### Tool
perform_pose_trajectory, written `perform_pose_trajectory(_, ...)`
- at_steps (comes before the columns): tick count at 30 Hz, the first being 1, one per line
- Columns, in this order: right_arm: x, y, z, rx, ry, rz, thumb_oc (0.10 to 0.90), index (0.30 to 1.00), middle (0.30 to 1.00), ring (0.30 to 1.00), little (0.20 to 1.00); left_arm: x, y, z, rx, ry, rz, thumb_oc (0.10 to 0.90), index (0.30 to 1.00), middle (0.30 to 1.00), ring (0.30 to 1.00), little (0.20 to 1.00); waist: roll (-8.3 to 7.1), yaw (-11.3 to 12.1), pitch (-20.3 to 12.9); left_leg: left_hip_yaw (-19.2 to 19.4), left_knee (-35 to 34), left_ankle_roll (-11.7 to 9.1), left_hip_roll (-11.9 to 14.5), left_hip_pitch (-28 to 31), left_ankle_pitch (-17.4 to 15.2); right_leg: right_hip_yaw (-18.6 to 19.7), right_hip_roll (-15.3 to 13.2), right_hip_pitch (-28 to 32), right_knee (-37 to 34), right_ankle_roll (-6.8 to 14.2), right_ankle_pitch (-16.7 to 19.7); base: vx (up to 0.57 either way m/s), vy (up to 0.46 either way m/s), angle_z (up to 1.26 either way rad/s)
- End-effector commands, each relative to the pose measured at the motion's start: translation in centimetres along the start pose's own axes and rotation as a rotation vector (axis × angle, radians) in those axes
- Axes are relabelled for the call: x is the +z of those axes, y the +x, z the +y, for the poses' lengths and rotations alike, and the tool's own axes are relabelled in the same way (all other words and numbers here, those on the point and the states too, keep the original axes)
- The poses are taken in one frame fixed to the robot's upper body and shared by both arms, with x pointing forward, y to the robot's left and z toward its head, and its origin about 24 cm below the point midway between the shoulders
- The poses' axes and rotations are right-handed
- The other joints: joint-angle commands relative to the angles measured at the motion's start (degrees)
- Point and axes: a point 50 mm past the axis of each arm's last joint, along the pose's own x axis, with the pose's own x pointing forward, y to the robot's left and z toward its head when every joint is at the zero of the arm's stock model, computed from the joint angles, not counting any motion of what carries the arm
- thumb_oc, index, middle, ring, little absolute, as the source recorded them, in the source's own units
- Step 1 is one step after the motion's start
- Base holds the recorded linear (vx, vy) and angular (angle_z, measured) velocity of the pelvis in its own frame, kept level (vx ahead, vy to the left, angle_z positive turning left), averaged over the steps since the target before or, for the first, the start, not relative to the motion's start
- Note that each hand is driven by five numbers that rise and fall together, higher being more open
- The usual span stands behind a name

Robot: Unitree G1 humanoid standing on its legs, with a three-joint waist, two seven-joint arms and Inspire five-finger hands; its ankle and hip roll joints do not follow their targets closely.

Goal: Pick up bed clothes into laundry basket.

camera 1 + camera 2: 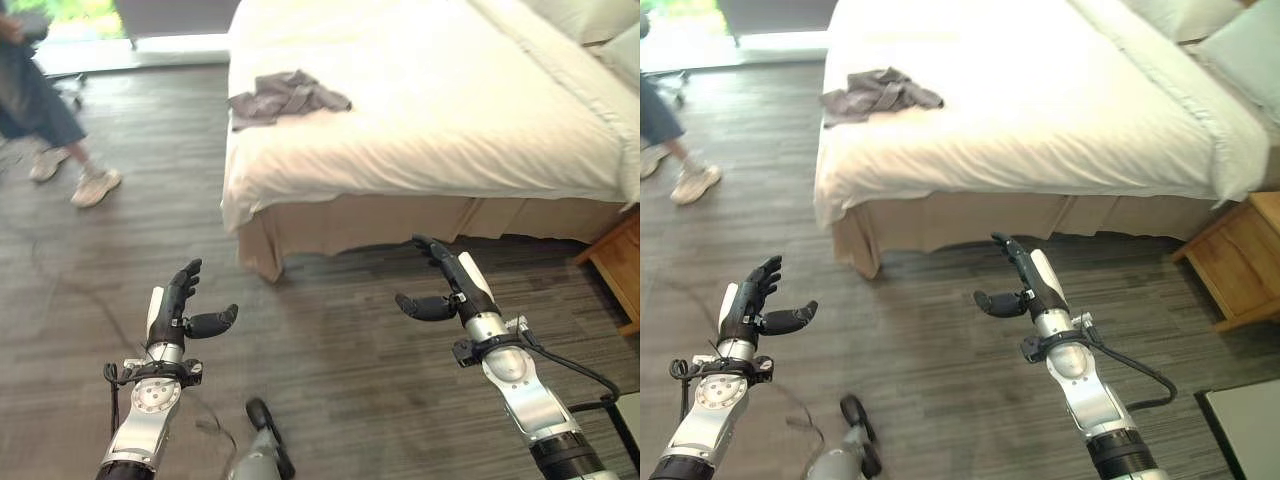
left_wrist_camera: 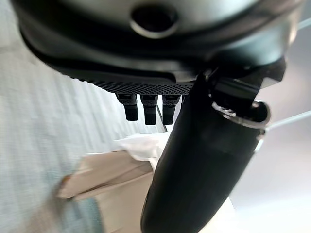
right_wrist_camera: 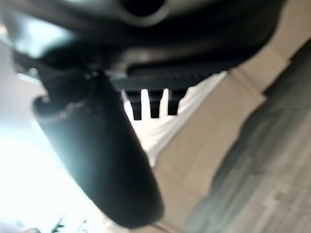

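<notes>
Both hands hang low over the floor, nearest the camera, and neither holds anything. On the robot's left, the left hand [image 1: 180,305] has its fingers relaxed and its thumb standing out sideways; on the robot's right, the right hand [image 1: 448,285] has its fingers straight and its thumb spread apart from them, pointing toward the bed's foot. Each wrist view shows straight fingertips with nothing between them and the thumb. Held this way, palms turned inward and open, they are already on the move, and the bed's edge is well apart from both.

What the task wants is the grey garment [image 1: 283,97], crumpled in a loose heap on the bed [image 1: 450,120], near the corner at the foot on the robot's left side. It lies wholly on the white cover, close to the edge, so a hand coming in over that corner should meet it first.

Dark wood-grain planks make up the floor [image 1: 330,360]. A wooden nightstand [image 1: 1235,265] stands just beside the bed on the robot's right. A person [image 1: 40,110] walks on the floor at the far left, near a bright window.
</notes>
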Motion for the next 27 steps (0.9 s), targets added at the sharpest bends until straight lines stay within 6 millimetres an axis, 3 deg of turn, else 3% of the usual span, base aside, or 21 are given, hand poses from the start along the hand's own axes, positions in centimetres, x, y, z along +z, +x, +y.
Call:
perform_pose_trajectory(1, 3.0, 0.4, -3.3, -0.138, -0.042, -0.163, 0.8, 0.9, 0.9, 0.9, 0.9, 6.1, 1.4, 1.0, 0.02, 0.031, -0.286, 0.8, 0.9, 0.9, 0.9, 0.9, 1.73, -1.9, -4.3, 1.2, -2.6, -9.2, 7.3, 6.1, -4.3, -0.4, -1.8, -8.1, 11.6, 2.4, 1.9, 0.37, 0.211, -0.55)
perform_pose_trajectory(2, 3.0, 0.4, -3.3, -0.138, -0.041, -0.163, 0.8, 0.9, 0.9, 0.9, 0.9, 6.1, 1.4, 1.0, 0.02, 0.032, -0.286, 0.8, 0.9, 0.9, 0.9, 0.9, 1.67, -1.7, -4.4, 1.4, -2.6, -9.1, 7.2, 6.1, -4.3, -0.2, -1.9, -8.4, 11.9, 2.4, 1.8, 0.51, 0.3, -0.28)
perform_pose_trajectory(4, 2.6, 0.1, -3.1, -0.151, -0.022, -0.145, 0.8, 0.9, 0.9, 0.9, 0.9, 6.5, 1.5, 1.2, 0.026, 0.039, -0.302, 0.8, 0.9, 0.9, 0.9, 0.9, 1.16, -3.0, -3.9, 3.1, -2.6, -8.3, 5.9, 9.1, -7.6, -1.3, -3.9, -12.6, 18.8, 3.8, 4.5, 0.27, 0.195, -0.1)
perform_pose_trajectory(7, 1.7, -0.5, -2.8, -0.154, -0.001, -0.106, 0.8, 0.9, 0.9, 0.9, 0.9, 7.7, 1.8, 1.2, 0.031, 0.053, -0.343, 0.8, 0.9, 0.9, 0.9, 0.9, 1.16, -4.1, -3.8, 5.8, -2.6, -8.1, 5.7, 11.4, -9.3, -5.1, -5.4, -16.8, 18.6, 4.4, 6.4, 0.21, 0.131, -0.38)
perform_pose_trajectory(9, 0.2, -1.6, -3.4, -0.162, -0.03, -0.051, 0.8, 0.9, 0.9, 0.9, 0.9, 9.7, 2.6, 1.4, 0.05, 0.145, -0.421, 0.8, 0.9, 0.9, 0.9, 0.9, 1.65, -6.7, -4.2, 7.1, -2.6, -8.7, 5.7, 13.3, -10.7, -9.4, -2.5, -20.1, 11.9, 3.1, 3.0, 0.39, 0.13, -0.36)
perform_pose_trajectory(11, -1.1, -2.8, -4.0, -0.176, -0.05, 0.002, 0.8, 0.9, 0.9, 0.9, 0.9, 10.7, 3.2, 2.1, 0.097, 0.197, -0.453, 0.8, 0.9, 0.9, 0.9, 0.9, 1.77, -8.4, -4.4, 7.5, -2.6, -9.2, 5.5, 14.8, -11.7, -12.4, 0.1, -21.2, 6.4, 2.5, 2.7, 0.26, 0.024, -0.22)
perform_pose_trajectory(14, -3.5, -4.9, -5.0, -0.211, -0.057, 0.106, 0.8, 0.9, 0.9, 0.9, 0.9, 12.0, 4.7, 4.3, 0.226, 0.294, -0.463, 0.8, 0.9, 0.9, 0.9, 0.9, 1.42, -10.4, -4.8, 8.9, -2.6, -9.8, 4.9, 16.8, -13.1, -17.1, 2.1, -22.4, 0.3, 2.3, 5.0, 0.24, -0.043, 0.15)
perform_pose_trajectory(15, -4.8, -6.4, -5.5, -0.22, -0.066, 0.173, 0.8, 0.9, 0.9, 0.9, 0.9, 12.7, 5.5, 6.7, 0.324, 0.38, -0.444, 0.8, 0.9, 0.9, 0.9, 0.9, 1.27, -11.8, -5.0, 9.8, -2.6, -10.0, 4.3, 18.2, -14.1, -18.5, 2.5, -23.4, -0.8, 2.2, 6.1, 0.3, -0.103, -0.1)
perform_pose_trajectory(18, -6.7, -8.5, -6.2, -0.221, -0.084, 0.27, 0.8, 0.9, 0.9, 0.9, 0.9, 13.3, 6.8, 10.0, 0.432, 0.487, -0.384, 0.8, 0.9, 0.9, 0.9, 0.9, 1.79, -13.5, -6.2, 9.9, -2.6, -10.2, 3.4, 19.8, -15.0, -17.5, 2.5, -21.9, -2.7, 1.7, 6.7, 0.26, -0.092, -0.2)
perform_pose_trajectory(19, -6.7, -8.5, -6.2, -0.221, -0.083, 0.271, 0.8, 0.9, 0.9, 0.9, 0.9, 13.4, 6.8, 9.9, 0.431, 0.487, -0.385, 0.8, 0.9, 0.9, 0.9, 0.9, 1.74, -13.5, -6.2, 9.9, -2.6, -10.2, 3.4, 19.8, -15.0, -17.5, 2.6, -21.8, -2.8, 1.7, 6.8, 0.29, -0.105, -0.15)
perform_pose_trajectory(20, -7.8, -9.8, -6.7, -0.241, -0.077, 0.332, 0.8, 0.9, 0.9, 0.9, 0.9, 12.9, 6.9, 12.4, 0.498, 0.569, -0.319, 0.8, 0.9, 0.9, 0.9, 0.9, 3.04, -14.1, -6.6, 9.8, -2.1, -10.6, 3.0, 21.3, -15.1, -16.6, 2.8, -20.6, -4.2, 1.4, 6.7, 0.31, -0.127, -0.15)
perform_pose_trajectory(21, -8.1, -10.1, -7.1, -0.254, -0.075, 0.348, 0.8, 0.9, 0.9, 0.9, 0.9, 12.7, 6.9, 13.6, 0.526, 0.609, -0.282, 0.8, 0.9, 0.9, 0.9, 0.9, 3.58, -14.2, -6.4, 10.3, 0.8, -11.3, 3.3, 21.5, -15.1, -16.3, 2.8, -19.8, -4.4, 1.0, 6.3, 0.46, -0.217, -0.13)
perform_pose_trajectory(22, -8.5, -10.3, -7.6, -0.263, -0.08, 0.371, 0.8, 0.9, 0.9, 0.9, 0.9, 12.3, 6.6, 15.4, 0.557, 0.651, -0.232, 0.8, 0.9, 0.9, 0.9, 0.9, 3.84, -13.7, -5.6, 11.1, 9.2, -13.0, 5.9, 19.6, -13.7, -15.5, 2.9, -17.8, -4.8, 0.0, 4.9, 0.25, -0.172, -0.12)
perform_pose_trajectory(24, -8.5, -10.2, -7.6, -0.262, -0.079, 0.368, 0.8, 0.9, 0.9, 0.9, 0.9, 12.3, 6.6, 15.6, 0.558, 0.652, -0.232, 0.8, 0.9, 0.9, 0.9, 0.9, 3.87, -13.7, -5.5, 11.1, 10.6, -13.5, 6.7, 19.2, -14.2, -15.4, 3.3, -17.7, -4.8, -0.3, 4.7, 0.16, -0.142, -0.36)
perform_pose_trajectory(25, -8.5, -10.0, -8.1, -0.271, -0.092, 0.372, 0.8, 0.9, 0.9, 0.9, 0.9, 11.7, 6.2, 18.1, 0.593, 0.726, -0.145, 0.8, 0.9, 0.9, 0.9, 0.9, 4.1, -12.8, -4.7, 10.4, 20.0, -15.7, 10.2, 16.3, -11.3, -14.6, 3.8, -15.9, -4.8, -2.0, 2.8, 0.27, -0.219, -0.41)
perform_pose_trajectory(27, -8.6, -9.8, -8.9, -0.269, -0.124, 0.381, 0.8, 0.9, 0.9, 0.9, 0.9, 11.6, 5.4, 20.5, 0.644, 0.796, -0.082, 0.8, 0.9, 0.9, 0.9, 0.9, 4.11, -11.8, -3.7, 9.9, 27.9, -17.7, 13.3, 13.4, -7.1, -14.4, 4.0, -14.0, -4.8, -3.3, 1.2, 0.3, -0.205, -0.46)
